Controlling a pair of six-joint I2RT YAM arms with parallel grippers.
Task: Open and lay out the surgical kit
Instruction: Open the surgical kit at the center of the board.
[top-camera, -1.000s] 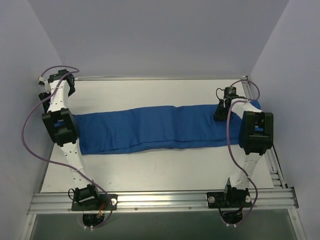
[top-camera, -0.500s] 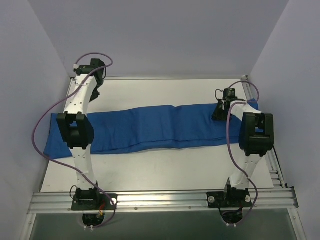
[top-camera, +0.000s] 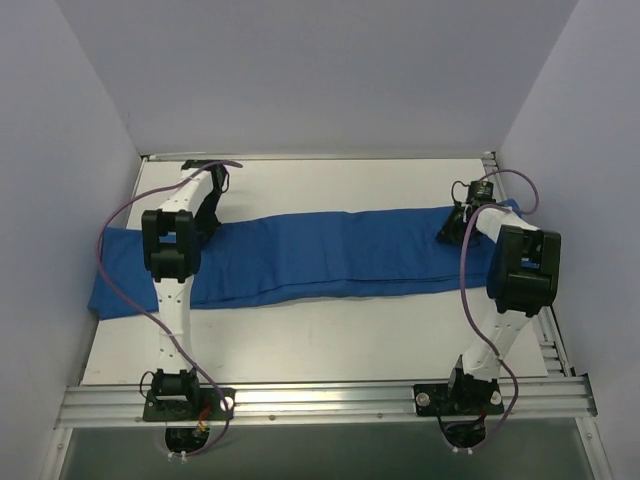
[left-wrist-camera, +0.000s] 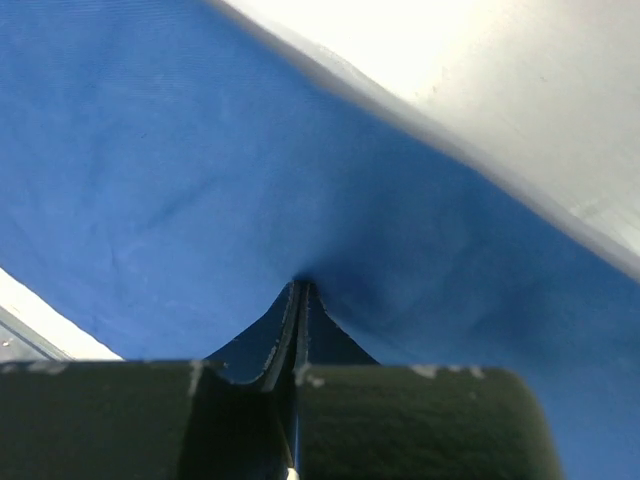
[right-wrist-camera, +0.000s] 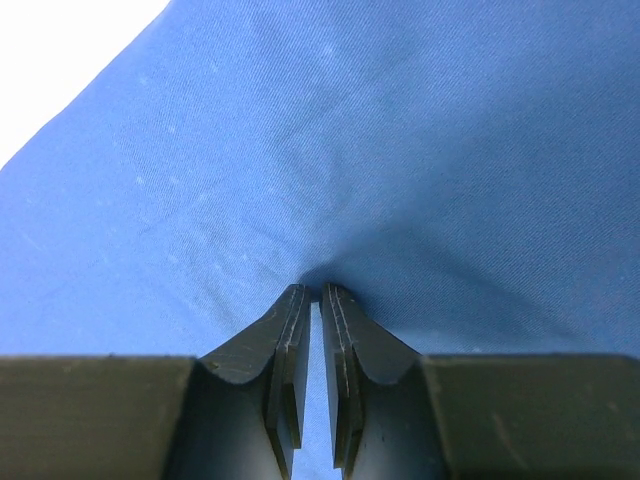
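The surgical kit shows as a long royal-blue cloth (top-camera: 320, 255) lying in a band across the table, left to right. Its left end spreads past the table's left edge. My left gripper (top-camera: 208, 210) is at the cloth's back edge near the left end. In the left wrist view it (left-wrist-camera: 300, 285) is shut, with the cloth (left-wrist-camera: 150, 150) puckered at its tips. My right gripper (top-camera: 450, 225) is at the cloth's right end. There it (right-wrist-camera: 320, 290) is shut on a fold of the cloth (right-wrist-camera: 400, 150), and a thin strip of blue shows between the pads.
The white table (top-camera: 330, 340) is bare in front of and behind the cloth. Pale walls close in on the left, back and right. An aluminium rail (top-camera: 320, 400) with both arm bases runs along the near edge.
My left arm swung from the far left to the cloth's back edge and its gripper shut. The cloth's left end now lies spread past the table's left edge. The right gripper shifted slightly right.
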